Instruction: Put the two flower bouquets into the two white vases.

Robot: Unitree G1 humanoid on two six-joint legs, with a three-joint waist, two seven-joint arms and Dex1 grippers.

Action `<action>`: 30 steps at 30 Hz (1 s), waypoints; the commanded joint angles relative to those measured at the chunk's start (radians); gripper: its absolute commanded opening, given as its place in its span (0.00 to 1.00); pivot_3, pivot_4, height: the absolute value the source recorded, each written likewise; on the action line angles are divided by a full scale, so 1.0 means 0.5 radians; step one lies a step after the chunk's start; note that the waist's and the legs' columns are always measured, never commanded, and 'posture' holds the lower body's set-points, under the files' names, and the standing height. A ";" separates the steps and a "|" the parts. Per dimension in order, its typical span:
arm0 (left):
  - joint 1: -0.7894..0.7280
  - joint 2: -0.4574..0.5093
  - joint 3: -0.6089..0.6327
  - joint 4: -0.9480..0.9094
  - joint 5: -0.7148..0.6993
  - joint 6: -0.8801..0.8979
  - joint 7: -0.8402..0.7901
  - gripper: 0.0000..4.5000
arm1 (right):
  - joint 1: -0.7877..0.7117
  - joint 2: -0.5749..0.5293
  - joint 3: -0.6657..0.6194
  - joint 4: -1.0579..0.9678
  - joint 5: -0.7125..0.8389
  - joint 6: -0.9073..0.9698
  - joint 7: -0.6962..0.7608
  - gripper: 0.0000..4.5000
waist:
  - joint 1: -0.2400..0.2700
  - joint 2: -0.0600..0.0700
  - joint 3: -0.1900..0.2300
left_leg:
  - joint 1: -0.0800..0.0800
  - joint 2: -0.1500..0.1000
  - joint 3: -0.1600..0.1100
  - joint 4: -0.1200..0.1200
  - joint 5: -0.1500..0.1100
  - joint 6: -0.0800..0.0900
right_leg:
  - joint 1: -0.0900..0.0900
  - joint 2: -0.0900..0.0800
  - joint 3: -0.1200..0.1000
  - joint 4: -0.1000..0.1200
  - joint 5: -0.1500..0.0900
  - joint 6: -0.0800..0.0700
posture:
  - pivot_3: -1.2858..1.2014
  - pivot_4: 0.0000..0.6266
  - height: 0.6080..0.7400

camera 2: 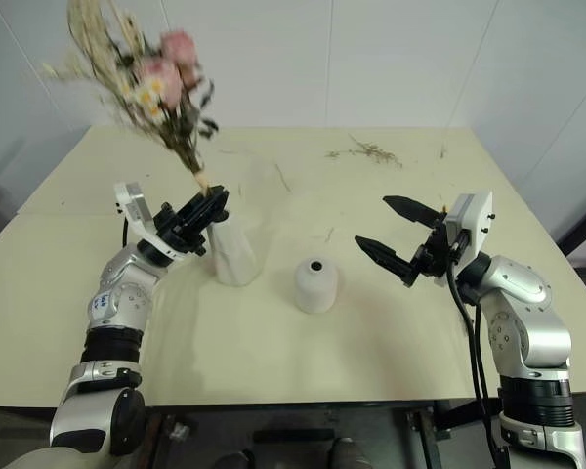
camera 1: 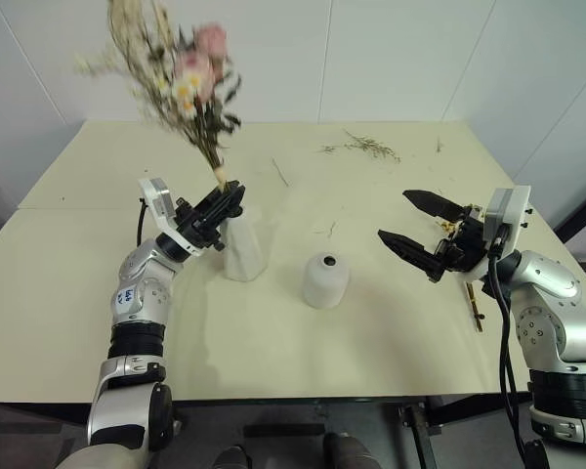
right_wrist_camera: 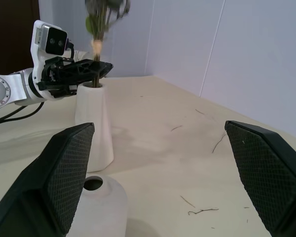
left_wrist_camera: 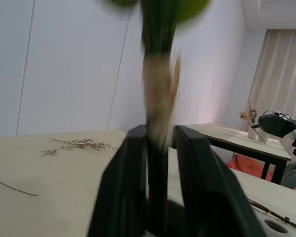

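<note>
The large bouquet of pink roses, daisies and dried grasses leans up and to the left, and its stem ends sit at the mouth of the tall white vase. My left gripper is at the vase's neck, with a finger on each side of the stems and slightly apart. The bouquet looks smeared while the gripper is sharp. The short rounded vase stands to the right with nothing in its hole. My right gripper hovers wide open and holds nothing. The slim sprig lies on the table under my right wrist.
Loose dried twig scraps lie at the far side of the beige table, and a thin twig lies behind the tall vase. A white wall stands behind the table.
</note>
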 commanded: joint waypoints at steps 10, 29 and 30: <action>0.295 0.440 -0.021 -0.482 0.106 0.076 -0.137 0.96 | 0.010 -0.046 -0.035 -0.047 0.017 -0.036 0.021 1.00 | -0.014 0.000 0.000 | 0.002 0.000 0.002 -0.003 0.000 0.000 | 0.000 0.000 0.002 0.000 0.000 0.000 | 0.52 0.24 1.00; 0.466 1.104 0.007 -1.087 -0.370 0.731 -0.693 0.96 | -0.142 -1.118 0.112 0.500 -0.383 1.039 -0.149 1.00 | 0.017 0.003 0.002 | -0.006 0.002 0.008 -0.003 -0.011 0.014 | -0.007 -0.002 0.003 -0.009 -0.015 -0.017 | 0.52 0.24 1.00; 0.493 1.148 -0.012 -1.116 -0.376 0.773 -0.749 0.96 | -0.162 -1.173 0.180 0.522 -0.435 1.134 -0.160 1.00 | 0.014 0.003 0.002 | -0.006 0.002 0.008 -0.003 -0.012 0.015 | -0.007 -0.002 0.003 -0.009 -0.015 -0.016 | 0.52 0.24 1.00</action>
